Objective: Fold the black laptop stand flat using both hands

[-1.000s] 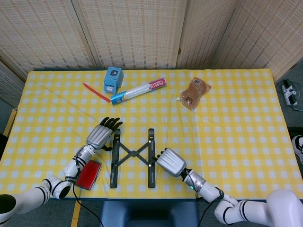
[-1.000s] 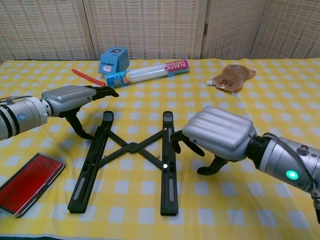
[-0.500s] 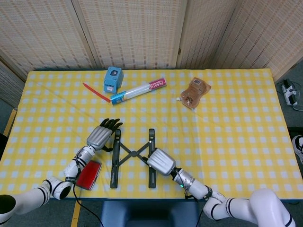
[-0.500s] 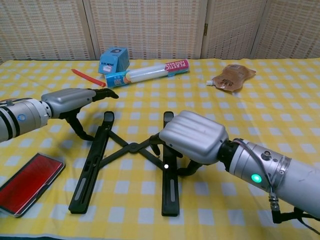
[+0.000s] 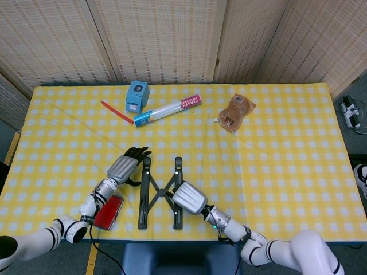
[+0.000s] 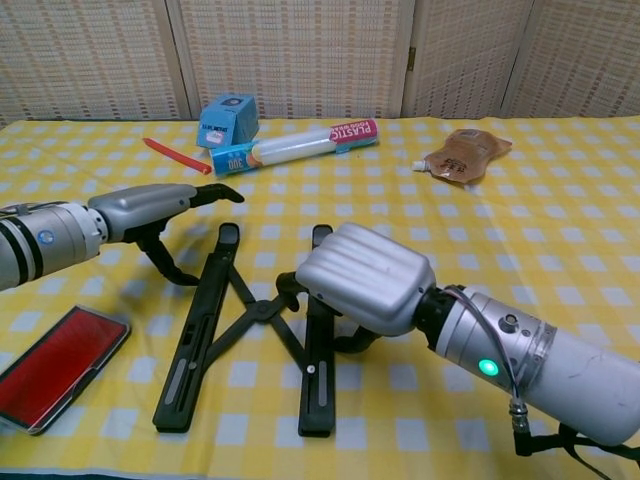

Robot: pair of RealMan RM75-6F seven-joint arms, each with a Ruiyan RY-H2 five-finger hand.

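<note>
"PLASTIC" in white letters on the pink end of the wrap roll; blue box's print illegible

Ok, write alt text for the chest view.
A right robot hand presses on the right rail of a black laptop stand on a yellow checked tablecloth; the left robot hand pushes against its left rail.

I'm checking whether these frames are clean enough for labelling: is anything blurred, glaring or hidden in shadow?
Head view: even light, sharp throughout, soft shadows under the laptop stand. Chest view: right hand looms large near the lens and hides part of the stand, yet stays sharp; left hand casts a faint shadow; no glare.
</note>
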